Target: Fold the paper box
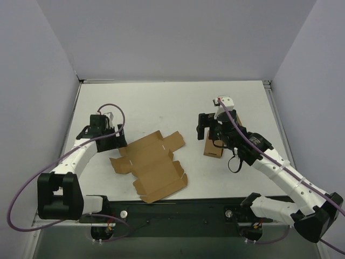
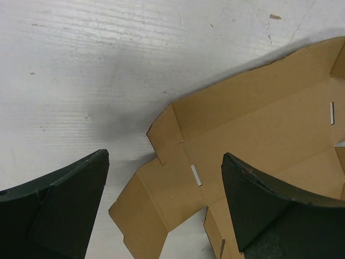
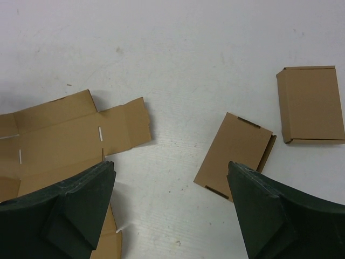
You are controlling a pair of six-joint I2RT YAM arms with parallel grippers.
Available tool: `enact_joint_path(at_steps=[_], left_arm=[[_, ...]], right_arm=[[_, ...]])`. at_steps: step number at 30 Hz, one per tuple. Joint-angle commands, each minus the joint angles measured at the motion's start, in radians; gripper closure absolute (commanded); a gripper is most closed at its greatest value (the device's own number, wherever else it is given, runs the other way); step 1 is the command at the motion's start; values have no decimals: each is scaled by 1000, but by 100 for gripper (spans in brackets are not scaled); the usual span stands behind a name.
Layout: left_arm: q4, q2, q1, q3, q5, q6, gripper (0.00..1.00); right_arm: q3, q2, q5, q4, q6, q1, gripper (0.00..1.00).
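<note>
The paper box [image 1: 152,166] lies unfolded and flat on the table [image 1: 161,102], inner face up, between the two grippers and nearer the arm bases than either of them. Its main creases run on a slant, from the side flaps under the left gripper [image 1: 117,138] up toward the right gripper [image 1: 205,129]. The panels step away from that line toward the near table edge, and no long axis can be told from the top view.

The left gripper's jaws are spread wide and grasp nothing. In its wrist view one finger [image 2: 269,210] hangs over the cardboard and the other hangs over bare table, with the small end flaps [image 2: 167,135] in the gap between them. Whether either finger touches the sheet cannot be told.

The right gripper [image 3: 171,164] is also spread and empty, above bare table just off the sheet's far right flap [image 3: 129,121]. To its other side lie two small folded boxes: the nearer box [image 3: 234,156] is partly under one fingertip, and the farther box [image 3: 312,105] lies beyond it, apart.

Beyond both grippers there is a wide stretch of white table up to the back wall. The sheet's nearest corner comes close to the dark rail [image 1: 178,210] at the table's front, so there is little room there.
</note>
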Motion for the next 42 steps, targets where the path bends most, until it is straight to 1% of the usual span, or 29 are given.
enact_joint_path(at_steps=[1,3,9,10,14,16,18,22,23,26,27,30,31,35,36,38,39,42], left_arm=[[18,63,23,48,121,2,7],[24,106,23,60,136,9,14],[22,161,23,62,141,29,24],[23,168,23,65,139,29,28],[18,223,21,78,153,37,37],[16,241,20,95,153,40,44],[24,264,18,101,167,43,49],[36,283,2,106,218,57,69],[38,277,-5,106,222,62,77],[49,240,-48,103,222,89,96],[61,226,-61,100,224,97,100],[93,146,-138,91,230,143,100],[105,122,-152,86,244,166,100],[183,-24,-204,45,352,201,100],[214,-47,-213,26,397,207,100],[240,-108,-232,10,435,224,100],[263,-125,-247,-3,475,227,100],[283,-174,-264,-17,532,238,100]], right_arm=[[23,-65,28,35,7,6,11],[15,-80,25,38,1,7,11],[6,-115,29,38,-7,6,11],[6,-118,31,38,-8,6,11],[6,-132,17,37,-7,6,11],[6,-134,8,37,-8,6,11],[6,-131,-3,37,-11,7,10],[1,-118,-29,34,-14,6,10],[0,-115,-37,34,-20,6,11],[0,-101,-73,29,-28,6,10],[0,-89,-87,26,-36,6,10],[18,-65,-193,11,-74,6,10],[24,-57,-298,5,-91,6,10],[50,-26,-486,-2,-154,13,10],[52,-22,-507,0,-168,16,10],[55,1,-527,0,-206,33,9],[58,10,-523,-2,-218,42,9],[67,46,-480,4,-267,73,11]])
